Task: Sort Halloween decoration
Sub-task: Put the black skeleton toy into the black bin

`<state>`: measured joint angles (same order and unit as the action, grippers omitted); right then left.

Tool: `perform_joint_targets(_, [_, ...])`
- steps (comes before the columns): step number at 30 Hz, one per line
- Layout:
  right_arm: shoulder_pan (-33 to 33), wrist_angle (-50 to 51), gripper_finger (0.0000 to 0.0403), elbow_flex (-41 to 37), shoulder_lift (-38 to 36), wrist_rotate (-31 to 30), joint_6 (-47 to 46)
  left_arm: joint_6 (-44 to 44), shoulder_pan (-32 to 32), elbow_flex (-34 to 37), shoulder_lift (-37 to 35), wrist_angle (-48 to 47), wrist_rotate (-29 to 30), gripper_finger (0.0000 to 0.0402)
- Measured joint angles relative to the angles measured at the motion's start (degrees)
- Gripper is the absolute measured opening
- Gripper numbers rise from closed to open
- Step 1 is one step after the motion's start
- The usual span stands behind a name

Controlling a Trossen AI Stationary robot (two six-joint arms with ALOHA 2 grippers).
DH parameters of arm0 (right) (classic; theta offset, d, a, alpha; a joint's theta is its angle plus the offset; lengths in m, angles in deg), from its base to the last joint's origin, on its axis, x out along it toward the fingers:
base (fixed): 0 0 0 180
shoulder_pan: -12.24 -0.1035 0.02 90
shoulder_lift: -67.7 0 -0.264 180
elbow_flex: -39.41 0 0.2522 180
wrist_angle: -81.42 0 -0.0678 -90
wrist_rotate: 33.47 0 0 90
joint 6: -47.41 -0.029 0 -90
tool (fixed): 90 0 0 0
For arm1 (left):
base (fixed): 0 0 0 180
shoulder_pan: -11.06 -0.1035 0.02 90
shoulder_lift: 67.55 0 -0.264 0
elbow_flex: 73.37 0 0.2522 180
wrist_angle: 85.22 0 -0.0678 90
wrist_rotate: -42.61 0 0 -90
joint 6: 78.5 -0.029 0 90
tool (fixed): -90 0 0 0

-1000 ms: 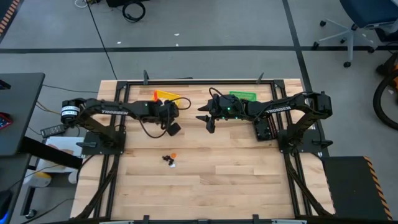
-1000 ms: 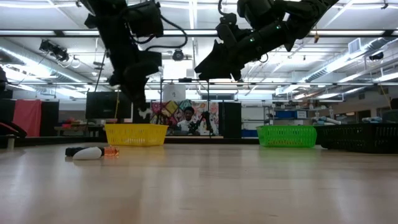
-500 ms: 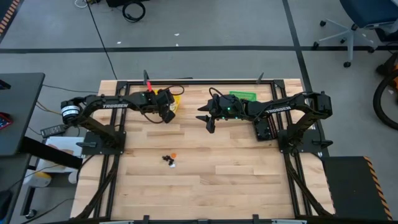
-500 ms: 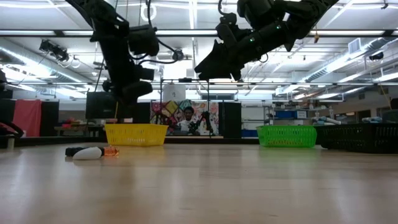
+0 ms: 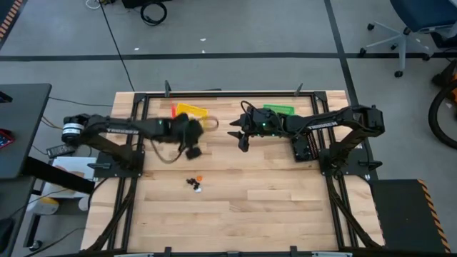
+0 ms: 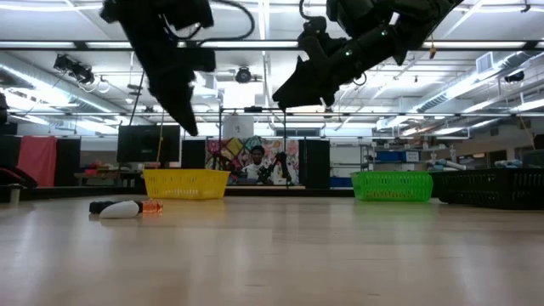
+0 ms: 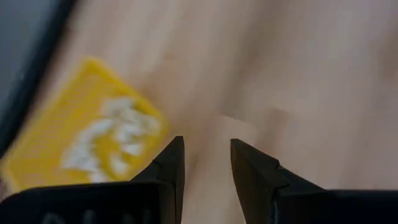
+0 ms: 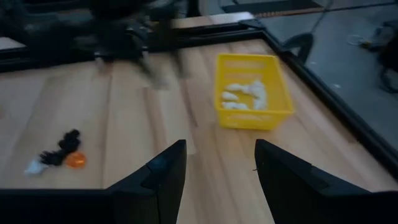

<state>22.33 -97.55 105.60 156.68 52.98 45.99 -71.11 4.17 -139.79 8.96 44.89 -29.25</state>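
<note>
Beside the yellow bin at the far left, the left gripper is hovering with jaws parted and nothing between them; white pieces are already lying in that bin. Remaining trinkets are sitting mid-table, toward the near side, with open wood all around, so dropping straight onto one piece looks best. Right gripper is waiting released by the green bin.

We stand in a robotics lab: a pale wooden-plank table in a black metal frame, grey concrete floor, ceiling strip lights, a blue office chair and shelving beyond.
</note>
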Motion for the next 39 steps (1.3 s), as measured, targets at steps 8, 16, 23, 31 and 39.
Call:
perform_joint_targets(8, [-0.7,2.3,0.0195,0.0,-2.8,-1.4,0.1,8.7,20.3,1.8,0.6,-3.2,-5.6,0.0105])
perform_joint_targets(16, [-1.5,0.7,0.0195,0.0,-2.8,-1.3,-0.1,14.3,30.3,4.4,3.9,-0.8,-3.5,0.0105])
perform_joint_targets(23, [-1.6,0.7,0.0195,0.0,-2.8,-1.3,-0.1,11.0,29.5,4.3,10.3,-1.2,-5.0,0.0105])
perform_joint_targets(31, [-1.6,0.6,0.0195,0.0,-2.8,-1.3,0.0,8.0,29.8,4.3,12.5,-3.0,-7.0,0.0105])
perform_joint_targets(39, [-1.9,0.4,0.0195,0.0,-2.8,-1.3,0.0,7.2,29.9,4.3,14.2,-2.2,-8.4,0.0105])
